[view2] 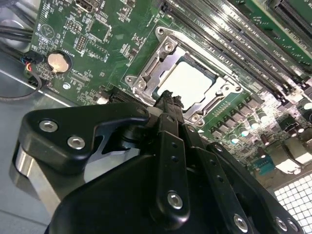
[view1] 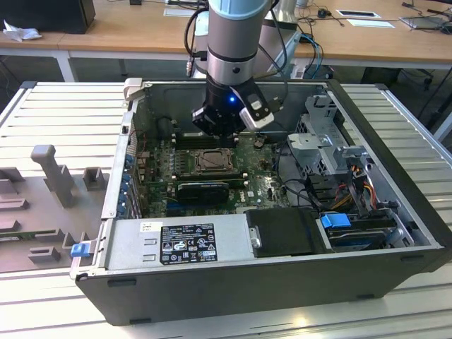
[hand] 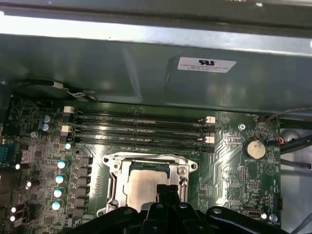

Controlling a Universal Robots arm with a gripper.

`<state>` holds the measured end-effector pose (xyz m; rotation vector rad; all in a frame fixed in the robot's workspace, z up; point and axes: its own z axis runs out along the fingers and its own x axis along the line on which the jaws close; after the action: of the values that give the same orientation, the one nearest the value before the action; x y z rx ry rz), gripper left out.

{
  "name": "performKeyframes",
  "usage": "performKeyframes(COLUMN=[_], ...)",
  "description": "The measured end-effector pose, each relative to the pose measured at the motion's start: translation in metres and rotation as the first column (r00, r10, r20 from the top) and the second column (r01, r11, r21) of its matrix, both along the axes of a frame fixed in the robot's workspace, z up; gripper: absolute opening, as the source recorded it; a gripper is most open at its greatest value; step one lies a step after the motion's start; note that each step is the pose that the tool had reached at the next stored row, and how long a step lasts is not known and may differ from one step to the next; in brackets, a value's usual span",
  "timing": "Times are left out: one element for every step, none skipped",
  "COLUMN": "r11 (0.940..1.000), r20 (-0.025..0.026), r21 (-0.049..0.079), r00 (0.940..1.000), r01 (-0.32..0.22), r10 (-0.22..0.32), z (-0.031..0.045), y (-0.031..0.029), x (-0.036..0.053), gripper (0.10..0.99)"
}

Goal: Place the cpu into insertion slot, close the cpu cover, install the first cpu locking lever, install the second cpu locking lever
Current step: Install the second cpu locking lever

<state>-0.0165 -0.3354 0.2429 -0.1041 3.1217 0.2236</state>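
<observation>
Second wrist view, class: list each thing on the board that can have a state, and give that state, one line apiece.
cpu: seated in the insertion slot, pale top showing.
insertion slot: filled by the cpu.
cpu cover: closed, lying flat around the cpu.
gripper: fingers together, tips just over the cover's edge, holding nothing.
memory slots: no modules fitted.

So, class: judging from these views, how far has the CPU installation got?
Done: the cpu sits in the insertion slot, and the cpu cover lies flat around it. In hand: the end effector hangs just above the socket's edge, holding nothing visible. Left: whether either locking lever is latched cannot be told.
</observation>
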Motion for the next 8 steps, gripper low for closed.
performKeyframes(r11=[1.0000,1.0000,1.0000,1.0000,1.0000,1.0000,1.0000,1.0000], r20=[-0.0002,-0.0001,-0.0001,0.0000,0.0000,0.0000,0.0000,0.0000], r21=[0.000,0.000,0.000,0.000,0.000,0.000,0.000,0.000], r00=[1.0000,1.0000,1.0000,1.0000,1.0000,1.0000,1.0000,1.0000], r01=[0.000,0.000,0.000,0.000,0.000,0.000,0.000,0.000], r10=[0.000,0.000,0.000,0.000,0.000,0.000,0.000,0.000], z=[0.0006,0.0038,0.0091,0.0128,0.0175,0.0180,0.0181,0.0181], y=[-0.0003,-0.0005,-0.0006,-0.0006,-0.0010,-0.0017,-0.0023,-0.0034], x=[-0.0001,0.0000,0.0000,0.0000,0.0000,0.0000,-0.0001,-0.0003], gripper=[0.106,0.106,0.106,0.106,0.106,0.106,0.106,0.106])
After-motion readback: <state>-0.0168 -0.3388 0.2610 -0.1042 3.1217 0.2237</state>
